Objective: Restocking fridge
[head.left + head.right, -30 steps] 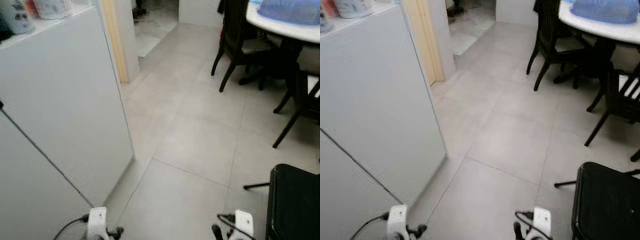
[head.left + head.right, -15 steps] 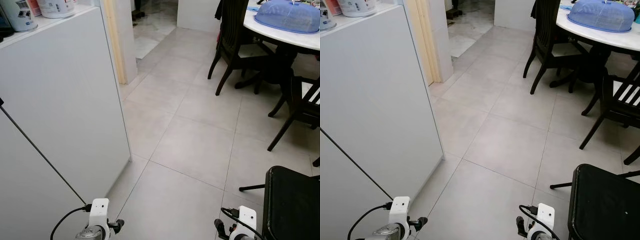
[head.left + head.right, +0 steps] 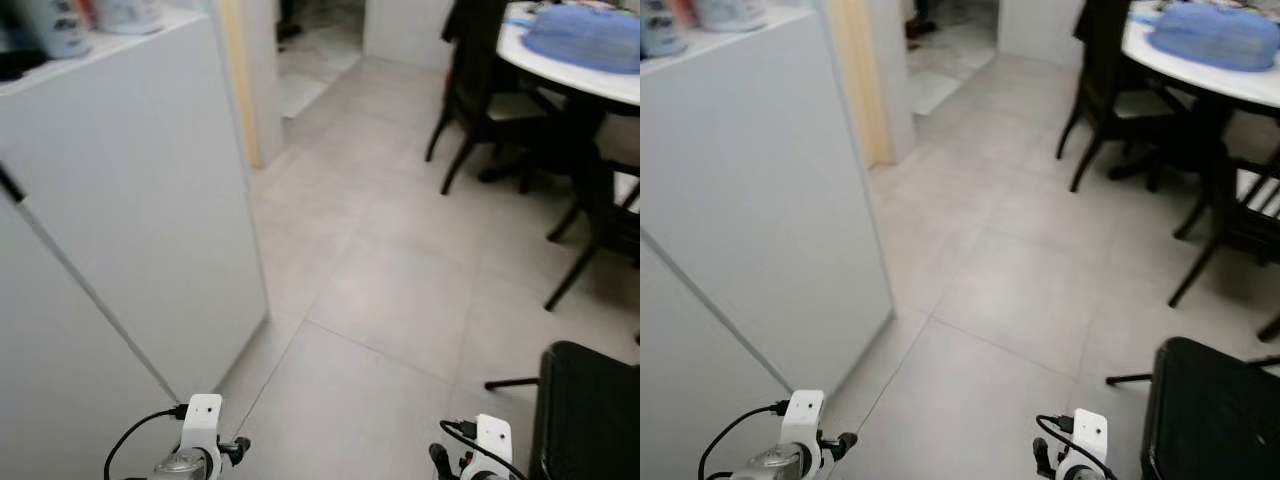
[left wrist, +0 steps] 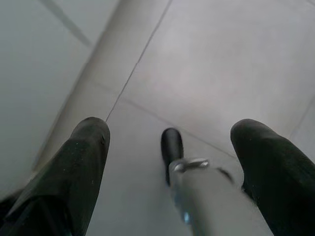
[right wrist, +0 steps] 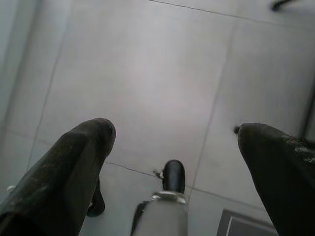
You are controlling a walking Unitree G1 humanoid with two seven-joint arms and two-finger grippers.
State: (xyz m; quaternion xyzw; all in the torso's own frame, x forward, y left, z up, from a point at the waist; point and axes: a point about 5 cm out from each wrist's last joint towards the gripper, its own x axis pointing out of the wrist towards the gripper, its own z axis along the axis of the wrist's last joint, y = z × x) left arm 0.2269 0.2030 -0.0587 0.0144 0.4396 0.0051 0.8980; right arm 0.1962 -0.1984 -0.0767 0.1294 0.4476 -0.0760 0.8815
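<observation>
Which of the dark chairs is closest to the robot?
The black chair at the bottom right corner of the head view, just beside the right arm's wrist. The other dark wooden chairs stand farther off, around the white dining table.

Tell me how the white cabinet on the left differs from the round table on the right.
The white cabinet is a tall flat-sided box resting straight on the floor; the round table has a curved white top on a dark base. The cabinet's top carries blurred containers, while the table carries a blue domed cover. Dark chairs crowd the table; none stand by the cabinet. Both have white tops.
</observation>
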